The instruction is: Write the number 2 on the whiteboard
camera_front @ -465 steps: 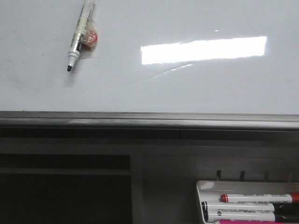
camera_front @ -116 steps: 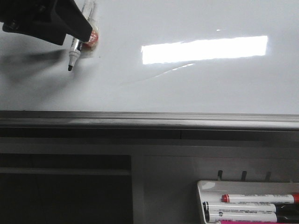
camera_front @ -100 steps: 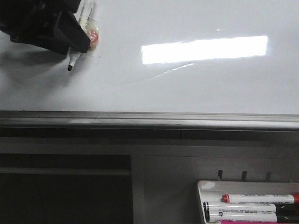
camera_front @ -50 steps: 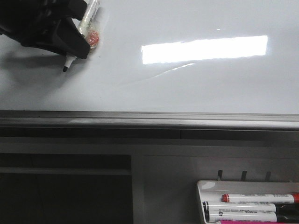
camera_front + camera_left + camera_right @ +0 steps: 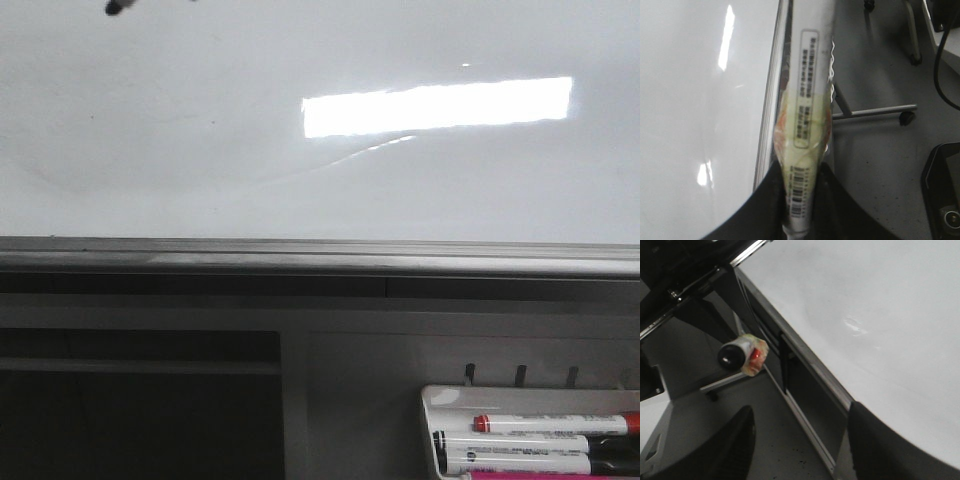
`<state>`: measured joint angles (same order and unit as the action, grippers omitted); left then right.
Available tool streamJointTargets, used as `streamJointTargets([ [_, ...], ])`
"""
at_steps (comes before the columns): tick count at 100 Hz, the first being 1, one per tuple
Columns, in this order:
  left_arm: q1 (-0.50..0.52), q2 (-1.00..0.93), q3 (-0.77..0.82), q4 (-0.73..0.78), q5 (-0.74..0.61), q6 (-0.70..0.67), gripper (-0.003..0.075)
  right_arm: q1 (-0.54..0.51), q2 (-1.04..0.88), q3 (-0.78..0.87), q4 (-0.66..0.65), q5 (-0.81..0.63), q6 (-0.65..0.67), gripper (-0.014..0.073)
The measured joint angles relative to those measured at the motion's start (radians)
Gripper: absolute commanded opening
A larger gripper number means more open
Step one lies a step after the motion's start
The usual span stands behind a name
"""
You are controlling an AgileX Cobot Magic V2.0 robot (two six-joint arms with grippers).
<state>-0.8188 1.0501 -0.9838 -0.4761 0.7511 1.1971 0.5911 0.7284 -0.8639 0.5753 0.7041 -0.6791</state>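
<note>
The whiteboard (image 5: pixel 300 190) fills the upper front view, glossy, with a bright rectangular reflection; no black number 2 line shows on it. Only the black tip of a marker (image 5: pixel 120 6) shows at the top left edge, above the board. In the left wrist view my left gripper (image 5: pixel 801 202) is shut on this marker (image 5: pixel 807 110), a white barrel wrapped in yellowish tape, beside the whiteboard (image 5: pixel 700 100). My right gripper (image 5: pixel 800 440) is open and empty, off the whiteboard's (image 5: pixel 880 315) edge. The taped marker (image 5: pixel 740 355) shows there end-on, held in the air.
The board's grey metal edge (image 5: pixel 320 255) runs across the front view, with dark shelving below. A small white tray (image 5: pixel 432 398) with several markers sits at the bottom right. The left wrist view shows grey floor, a metal leg with a caster (image 5: pixel 880 110) and a cable.
My left gripper closed on the marker that lay on the board's upper left and lifted it up out of the front view. Only its tip still shows.
</note>
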Motion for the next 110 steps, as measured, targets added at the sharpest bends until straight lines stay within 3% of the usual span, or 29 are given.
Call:
streamJointTargets([
  [29, -0.027, -0.027, 0.000, 0.036, 0.000, 0.012, -0.0020, 0.235, 0.196, -0.072, 0.008, -0.108, -0.007, 0.0404],
  [45, -0.027, -0.027, 0.000, 0.038, 0.002, 0.012, -0.0020, 0.266, 0.259, -0.076, 0.014, -0.171, -0.009, 0.0376],
  [52, -0.027, -0.027, 0.000, 0.038, 0.002, 0.012, -0.0020, 0.269, 0.284, -0.076, 0.016, -0.180, -0.009, 0.0297],
  [74, -0.027, -0.027, 0.000, 0.053, 0.006, -0.025, -0.0020, 0.270, 0.314, -0.076, 0.006, -0.191, -0.019, -0.0081],
  [91, -0.025, -0.027, 0.000, 0.059, 0.009, -0.031, -0.0018, 0.270, 0.315, -0.076, -0.002, -0.185, -0.033, -0.0078],
  [100, -0.025, -0.027, 0.000, 0.055, 0.009, -0.032, 0.0045, 0.270, 0.315, -0.076, -0.002, -0.183, -0.035, -0.0078],
  [110, -0.025, -0.029, 0.000, 0.051, 0.011, -0.020, 0.0246, 0.270, 0.315, -0.076, 0.008, -0.179, -0.035, -0.0078],
])
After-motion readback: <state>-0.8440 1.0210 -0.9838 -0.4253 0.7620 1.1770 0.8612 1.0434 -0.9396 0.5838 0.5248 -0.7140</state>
